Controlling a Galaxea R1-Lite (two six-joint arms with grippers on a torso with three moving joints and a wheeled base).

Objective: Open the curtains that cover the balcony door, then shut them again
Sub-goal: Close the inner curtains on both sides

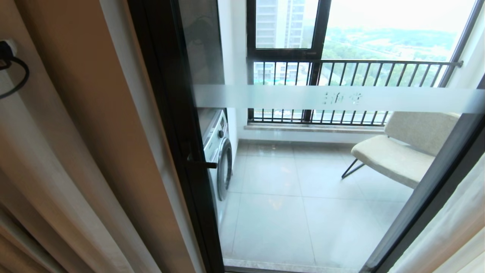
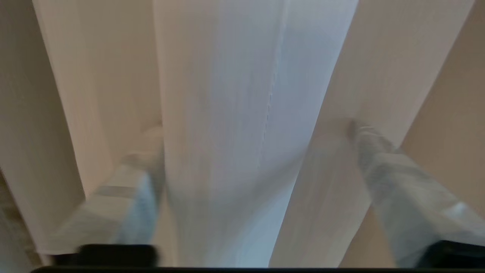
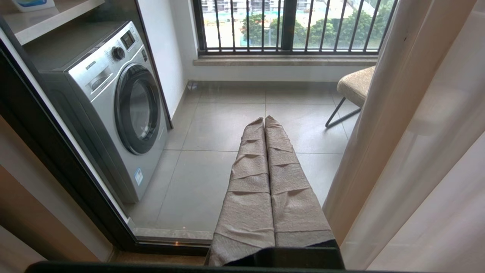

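Balcony beyond the glass: tiled floor, one washing machine (image 1: pixel 218 151), one padded chair (image 1: pixel 401 149), one barred railing (image 1: pixel 352 91) under the far window. A bit of my own left arm with its cable (image 1: pixel 9 64) shows at the left edge of the head view.

Balcony door (image 1: pixel 303 98): black frame, frosted band across the pane, uncovered across the whole middle of the head view. Curtains drawn off to both sides: beige panel (image 1: pixel 87 151) bunched at left, one pale sheer (image 1: pixel 454 227) at right.

Left gripper (image 2: pixel 250 140): just showing at the left edge of the head view, its fingers seen only from its own wrist camera. Fingers (image 2: pixel 125 197) spread wide apart, nothing clamped. One translucent sheer fold (image 2: pixel 231 113) hangs straight between them; beige pleats (image 2: pixel 379 76) stand just outside each finger. Whether either pad touches cloth, cannot tell; view is blurred.

Right gripper (image 3: pixel 264 125): parked, two wrapped fingers pressed together, empty. It points at the balcony floor through the glass; washing machine off to one side of it, curtain and sheer folds (image 3: pixel 409 132) close on the other.

Judgement: door stands open to view, so the opening half looks done, and the closing half is in hand. Left gripper is lined up on a fold to draw the left curtain back across.

Next move calls for: closing the fingers on the fold, catching beige cloth as well as sheer if both are to travel, then a steady sideways pull toward the glass. Thin sheer may slip from a loose pinch.

Count: two grippers, one door pane in view, curtains on two sides.
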